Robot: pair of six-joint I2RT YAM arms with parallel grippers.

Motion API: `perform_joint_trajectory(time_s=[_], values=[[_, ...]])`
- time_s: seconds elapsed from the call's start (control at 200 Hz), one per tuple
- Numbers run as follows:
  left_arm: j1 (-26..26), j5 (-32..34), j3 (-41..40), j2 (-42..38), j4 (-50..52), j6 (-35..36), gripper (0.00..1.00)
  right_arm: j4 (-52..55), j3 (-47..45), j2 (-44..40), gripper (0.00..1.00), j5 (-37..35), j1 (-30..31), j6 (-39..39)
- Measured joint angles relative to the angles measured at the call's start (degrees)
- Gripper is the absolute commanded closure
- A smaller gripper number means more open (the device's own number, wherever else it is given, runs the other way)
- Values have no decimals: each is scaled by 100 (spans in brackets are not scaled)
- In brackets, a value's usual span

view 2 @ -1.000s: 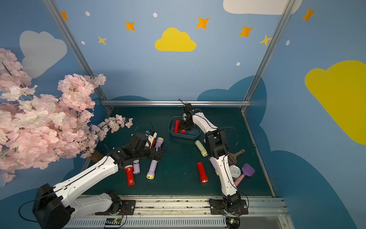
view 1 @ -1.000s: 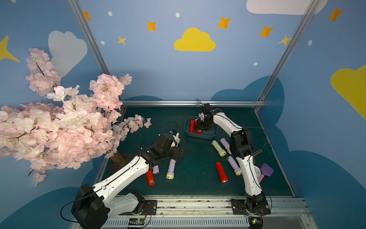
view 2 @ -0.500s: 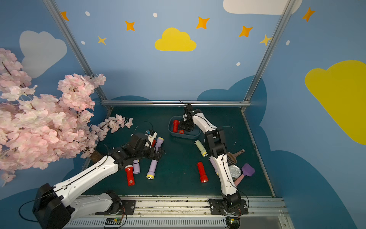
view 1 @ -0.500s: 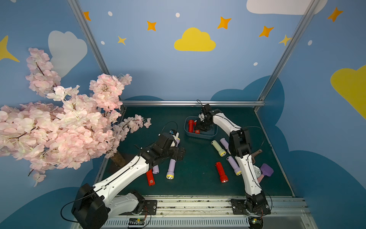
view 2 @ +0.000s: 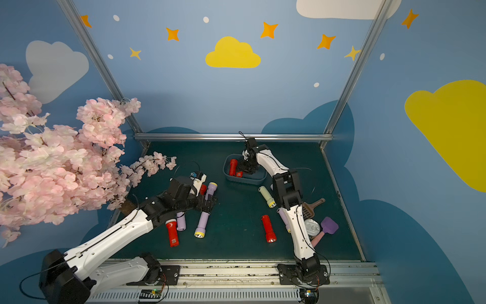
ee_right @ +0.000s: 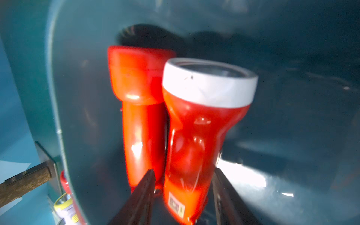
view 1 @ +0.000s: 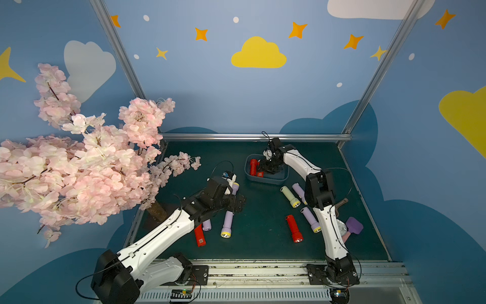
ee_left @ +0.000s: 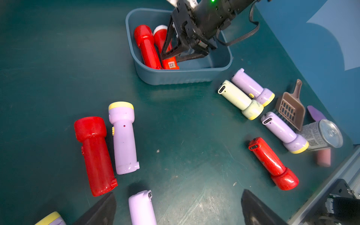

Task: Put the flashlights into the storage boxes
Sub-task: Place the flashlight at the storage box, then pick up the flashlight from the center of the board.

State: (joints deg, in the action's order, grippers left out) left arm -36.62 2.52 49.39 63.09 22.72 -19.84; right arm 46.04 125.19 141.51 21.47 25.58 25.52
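- In both top views the right gripper [view 1: 263,172] [view 2: 242,171] reaches down into the storage box [view 1: 265,181] [view 2: 244,181] at the back of the surface [view 1: 263,215]. Its jaws are too small there to read.
- The right wrist view shows more. The jaws stand parted on either side of the lower body of a white-ringed red flashlight [ee_right: 194,136] that lies in the box. A dark gap shows on one side, while blur makes contact on the other side hard to judge.
- A plain red flashlight [ee_right: 140,97] [ee_left: 146,46] lies just beside it, along the box wall.
- The white head ring shows only in the wrist views. From above, only a red end with a label shows under the gripper.
- The left gripper [ee_left: 178,192] hangs over the surface with its jaws wide apart, clamping nothing. A lilac flashlight [ee_left: 141,208] lies between them, cut off by the frame edge.
- The left wrist view shows the brown scoop [ee_left: 291,109] whole, beside a tin can [ee_left: 321,134]. In a top view only the scoop's handle [view 1: 342,203] shows past the right arm [view 1: 328,229].
- A pale yellow flashlight [ee_left: 237,99] [view 1: 289,196] lies loose near the box.
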Motion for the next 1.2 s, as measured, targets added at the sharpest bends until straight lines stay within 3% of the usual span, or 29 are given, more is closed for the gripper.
perform_joint_trajectory(time_s=[0.4,0.771,1.036,1.201], values=[[0,44,0,-315,144,-33,1,-101,-109,-118,44,170,0,-48],[0,7,0,-496,186,-129,1,-26,-940,-1692,44,-129,0,-411],[-59,-269,-46,-577,155,-345,1,-76,-2909,-3497,44,-505,31,-601],[-435,-302,-133,-575,81,-485,1,-81,-4489,-4583,45,-861,155,-603]])
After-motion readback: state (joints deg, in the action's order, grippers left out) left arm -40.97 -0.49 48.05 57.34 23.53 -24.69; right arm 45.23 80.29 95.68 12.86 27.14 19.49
